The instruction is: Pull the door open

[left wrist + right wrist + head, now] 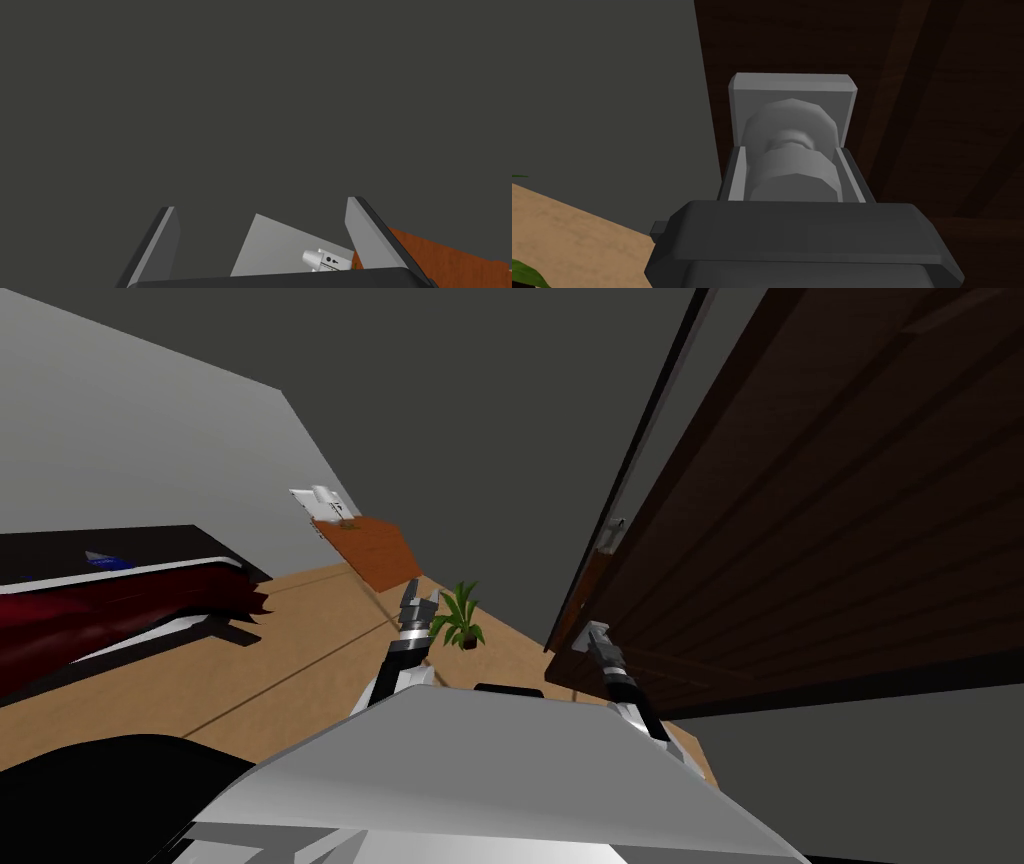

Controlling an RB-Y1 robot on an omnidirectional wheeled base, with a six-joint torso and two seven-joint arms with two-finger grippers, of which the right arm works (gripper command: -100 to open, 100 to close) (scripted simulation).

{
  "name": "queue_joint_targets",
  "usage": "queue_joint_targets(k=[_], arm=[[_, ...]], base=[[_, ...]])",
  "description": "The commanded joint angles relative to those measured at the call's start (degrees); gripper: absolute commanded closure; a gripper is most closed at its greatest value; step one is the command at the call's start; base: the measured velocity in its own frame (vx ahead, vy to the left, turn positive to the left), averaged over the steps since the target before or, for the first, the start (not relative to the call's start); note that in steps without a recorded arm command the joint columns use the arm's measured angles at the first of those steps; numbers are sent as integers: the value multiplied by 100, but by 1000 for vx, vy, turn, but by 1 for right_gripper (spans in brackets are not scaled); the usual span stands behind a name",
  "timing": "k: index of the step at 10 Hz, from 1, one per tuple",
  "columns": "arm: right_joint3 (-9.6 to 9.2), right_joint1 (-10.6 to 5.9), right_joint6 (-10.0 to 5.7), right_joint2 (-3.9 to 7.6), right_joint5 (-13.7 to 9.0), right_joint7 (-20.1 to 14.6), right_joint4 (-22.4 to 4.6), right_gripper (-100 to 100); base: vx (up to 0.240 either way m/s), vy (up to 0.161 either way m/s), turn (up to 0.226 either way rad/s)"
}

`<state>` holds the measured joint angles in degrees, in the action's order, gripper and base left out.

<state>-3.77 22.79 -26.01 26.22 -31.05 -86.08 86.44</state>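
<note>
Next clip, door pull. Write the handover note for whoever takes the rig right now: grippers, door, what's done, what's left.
Right gripper: shut on the grey knob, fingers pressing its sides. The knob sits on a grey plate on the dark brown door.
Left gripper: open, holding nothing, raised ahead of the chest and facing a grey wall.
Done: knob grasped. The door's free edge shows against grey wall; I cannot tell how far it is open.
Left: pull the knob toward the body to swing the door, probably backing the base off as it comes.
</note>
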Motion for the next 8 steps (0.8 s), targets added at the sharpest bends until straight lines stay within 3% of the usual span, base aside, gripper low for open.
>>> queue_joint_targets(k=[1, 4, 5, 6, 8], arm=[[-70, 47, -73, 93, 13, -99, 31, 100], [-196, 127, -206, 290, 39, -279, 48, 100], [-223, 144, -234, 332, 45, -318, 51, 100], [-204, 119, -208, 305, 42, -286, 26, 100], [-312, 201, -343, 459, 81, -436, 15, 100]], base=[[-211, -55, 132], [-234, -62, 151], [-243, -61, 105], [-110, -20, 26], [-230, -67, 166]])
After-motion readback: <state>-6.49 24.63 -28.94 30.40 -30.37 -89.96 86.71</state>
